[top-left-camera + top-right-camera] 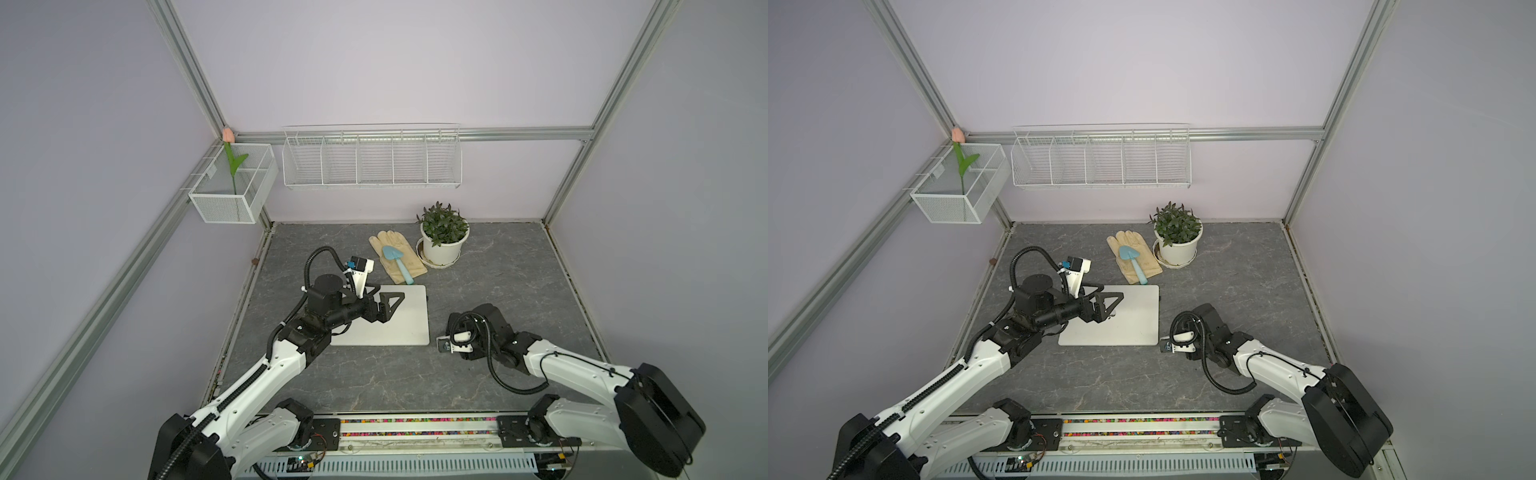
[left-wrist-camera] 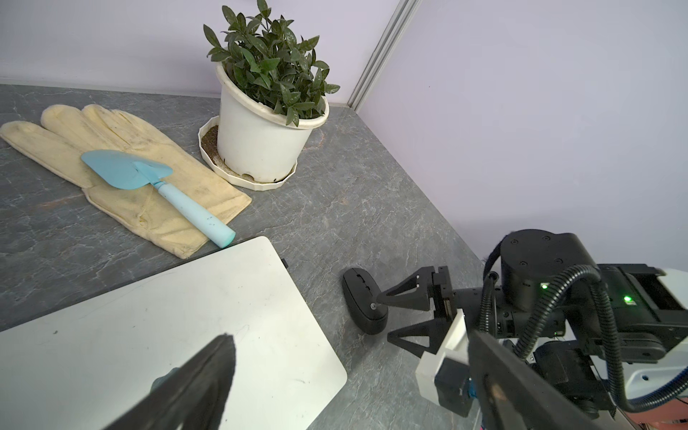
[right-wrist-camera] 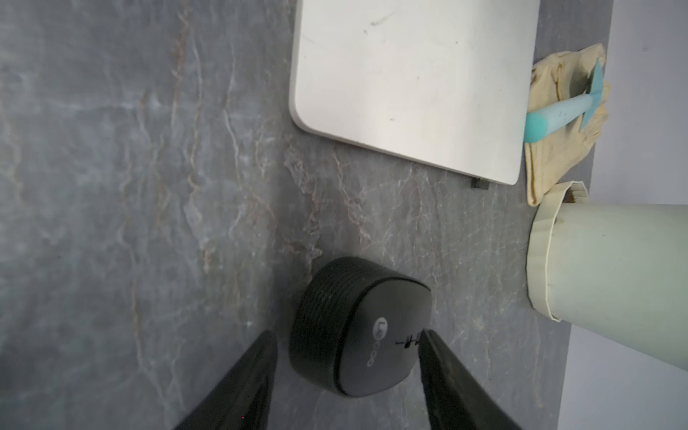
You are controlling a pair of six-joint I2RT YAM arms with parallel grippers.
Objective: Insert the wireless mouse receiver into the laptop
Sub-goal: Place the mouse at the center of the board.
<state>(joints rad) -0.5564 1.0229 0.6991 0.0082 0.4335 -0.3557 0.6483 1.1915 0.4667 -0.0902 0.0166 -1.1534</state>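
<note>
On the grey marbled bench [image 1: 519, 282], near the right side of the closed silver laptop [image 1: 409, 324] but apart from it, the wireless mouse [image 2: 363, 301] sits between the parted fingers of the right tool [image 3: 349, 334]. One fingertip [image 3: 435, 357] touches its logo-marked top and the other stands clear of its ribbed flank, so nothing is clamped. In both top views the right wrist hides the mouse. The left tool [image 1: 388, 296] hangs spread wide and empty above the laptop's lid. A small dark stub [image 3: 480, 183] juts from the laptop's side near a far corner; it may be the receiver already seated, though it is too small to be sure. The mouse looks light and hard-shelled, and its smooth domed top is likely to slip under a pinch. The ribbed flanks across its narrow width seem the safer hold, taken low enough that the curved cover does not pop loose. The receiver itself would be tiny and stiff, easily dropped or skewed, and is best nipped by its plastic tail and pushed in square to the port. The laptop appears far heavier, yet its slick shell could slide on the stone under a sideways push, so bracing the lid looks prudent.
</note>
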